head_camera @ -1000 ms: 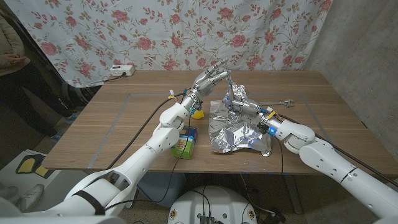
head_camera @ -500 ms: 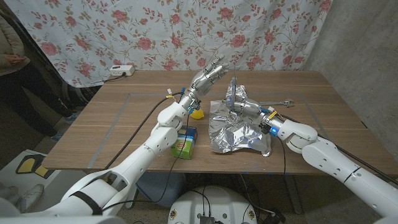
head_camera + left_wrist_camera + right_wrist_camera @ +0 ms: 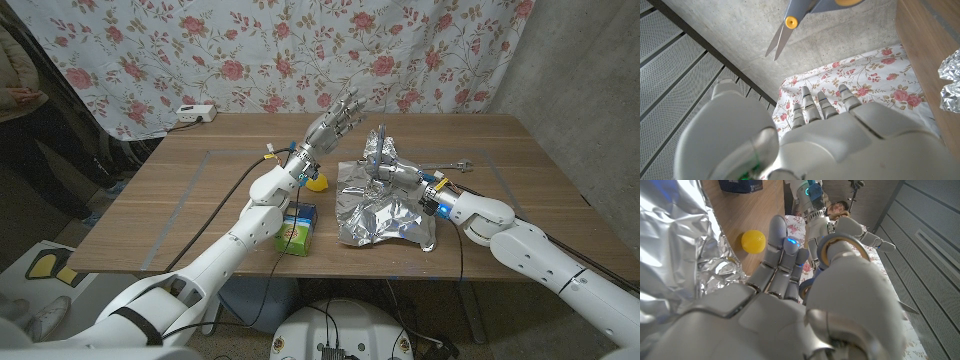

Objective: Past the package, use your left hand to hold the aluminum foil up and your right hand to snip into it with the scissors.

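left hand (image 3: 334, 120) fingers spread, let go of crumpled silver aluminum foil (image 3: 385, 212) | right hand (image 3: 392, 172) holds grey scissors (image 3: 378, 150) (re-grab first)

Left hand (image 3: 334, 120) raised, fingers spread; right hand (image 3: 390, 172) gripping.

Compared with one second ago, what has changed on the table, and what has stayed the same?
The left hand has opened wider and is raised with fingers spread, holding nothing. The right hand has shifted slightly and still holds the scissors upright above the foil. The foil, green package and yellow ball have not moved.
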Controlling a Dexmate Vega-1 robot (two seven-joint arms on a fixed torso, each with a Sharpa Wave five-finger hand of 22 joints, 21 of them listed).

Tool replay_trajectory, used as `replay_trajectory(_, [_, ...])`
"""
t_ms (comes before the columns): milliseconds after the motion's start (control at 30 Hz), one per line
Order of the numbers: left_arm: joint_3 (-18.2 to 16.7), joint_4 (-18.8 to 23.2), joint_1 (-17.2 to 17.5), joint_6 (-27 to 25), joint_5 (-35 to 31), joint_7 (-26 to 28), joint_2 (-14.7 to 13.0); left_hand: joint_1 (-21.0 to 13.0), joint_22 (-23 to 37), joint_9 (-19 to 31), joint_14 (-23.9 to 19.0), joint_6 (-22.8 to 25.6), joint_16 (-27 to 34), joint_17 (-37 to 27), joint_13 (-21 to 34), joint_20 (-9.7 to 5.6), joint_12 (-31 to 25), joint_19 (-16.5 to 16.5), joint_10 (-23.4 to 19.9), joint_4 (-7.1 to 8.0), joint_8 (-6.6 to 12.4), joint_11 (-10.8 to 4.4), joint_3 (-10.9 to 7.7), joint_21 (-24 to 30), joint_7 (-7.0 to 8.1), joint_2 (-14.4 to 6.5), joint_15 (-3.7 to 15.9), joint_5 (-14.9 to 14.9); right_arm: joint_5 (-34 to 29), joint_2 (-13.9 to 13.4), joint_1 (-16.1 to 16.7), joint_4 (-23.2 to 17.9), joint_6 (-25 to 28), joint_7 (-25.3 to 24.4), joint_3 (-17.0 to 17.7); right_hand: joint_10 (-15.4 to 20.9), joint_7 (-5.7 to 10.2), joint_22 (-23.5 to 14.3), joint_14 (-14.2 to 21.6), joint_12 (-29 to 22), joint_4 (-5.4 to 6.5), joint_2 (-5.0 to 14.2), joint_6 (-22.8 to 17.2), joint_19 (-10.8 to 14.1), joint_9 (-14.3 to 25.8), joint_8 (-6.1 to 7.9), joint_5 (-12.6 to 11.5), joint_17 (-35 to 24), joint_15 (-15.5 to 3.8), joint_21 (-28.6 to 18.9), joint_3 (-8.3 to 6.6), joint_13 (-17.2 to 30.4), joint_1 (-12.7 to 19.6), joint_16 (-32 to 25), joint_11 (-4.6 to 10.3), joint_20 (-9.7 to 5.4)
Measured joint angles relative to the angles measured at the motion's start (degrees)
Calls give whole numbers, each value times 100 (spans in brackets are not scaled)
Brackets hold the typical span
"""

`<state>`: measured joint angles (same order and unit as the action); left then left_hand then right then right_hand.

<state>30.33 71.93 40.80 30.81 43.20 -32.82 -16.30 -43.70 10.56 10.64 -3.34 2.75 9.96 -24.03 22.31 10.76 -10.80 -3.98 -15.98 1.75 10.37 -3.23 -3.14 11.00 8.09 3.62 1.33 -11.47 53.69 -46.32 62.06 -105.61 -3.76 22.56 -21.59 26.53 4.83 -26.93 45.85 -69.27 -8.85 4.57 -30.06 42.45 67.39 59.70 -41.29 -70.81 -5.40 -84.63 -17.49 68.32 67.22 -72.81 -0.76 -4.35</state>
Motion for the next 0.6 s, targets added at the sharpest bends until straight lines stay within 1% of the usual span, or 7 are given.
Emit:
replay_trajectory(100, [-74,111,48,37,33,-15,-88,13,0,0,0,0,0,32,-14,0,0,0,-8,17,0,-57,17,0,0,-14,0,0,58,-46,54,-47,23,-18,68,0,-5,77,-11,38,21,2,5,-16,3,0,32,0,10,-67,-43,-23,-9,-33,0,-15])
replay_trajectory(133, [-76,115,51,41,34,-14,-92,14,0,0,0,0,1,38,-23,0,-19,0,-20,24,0,-69,24,0,0,-13,0,0,63,-52,59,-54,25,-19,74,0,-5,110,-11,61,12,-19,5,-36,6,0,32,0,10,-97,-52,-53,-30,-33,0,6])
replay_trajectory(233, [-163,261,118,69,38,29,-220,37,0,0,-1,0,1,59,-27,0,-23,0,-30,24,0,-78,24,0,0,-37,0,0,150,-94,101,-115,76,-38,134,1,-7,166,-31,86,9,-25,7,-45,8,11,56,0,29,-141,-55,-73,-35,-33,-1,15])
replay_trajectory(267, [-191,308,143,81,36,52,-267,37,0,0,-1,0,1,66,-27,0,-38,0,-49,24,0,-98,24,0,0,-37,0,0,183,-117,120,-148,98,-49,161,9,-7,184,-30,87,25,-24,7,-45,6,11,72,0,29,-151,-71,-74,-35,-33,-9,15])
replay_trajectory(367, [-248,399,198,97,27,98,-362,37,0,1,-1,0,1,89,-52,0,-46,0,-92,24,0,-140,24,0,0,-37,0,-45,261,-161,159,-214,143,-72,218,9,-7,243,-30,87,24,-25,8,-45,-34,11,76,0,29,-173,-102,-74,-35,-33,-9,15])
replay_trajectory(567, [-363,569,313,127,2,230,-561,37,-1,1,-1,2,25,119,-53,0,-68,0,-90,24,24,-139,24,1,1,-37,1,-45,455,-272,305,-376,230,-112,383,10,-7,367,-56,170,25,22,11,-45,-47,10,166,27,14,-186,-103,-124,-82,-32,-10,15])
replay_trajectory(600, [-381,595,334,129,-4,255,-594,36,-1,1,-1,2,25,129,-62,0,-68,0,-90,24,24,-139,24,1,1,-37,0,-45,491,-299,343,-414,247,-114,419,10,-16,383,-72,170,40,5,21,-45,-35,10,185,27,32,-208,-118,-124,-129,-33,-10,15])
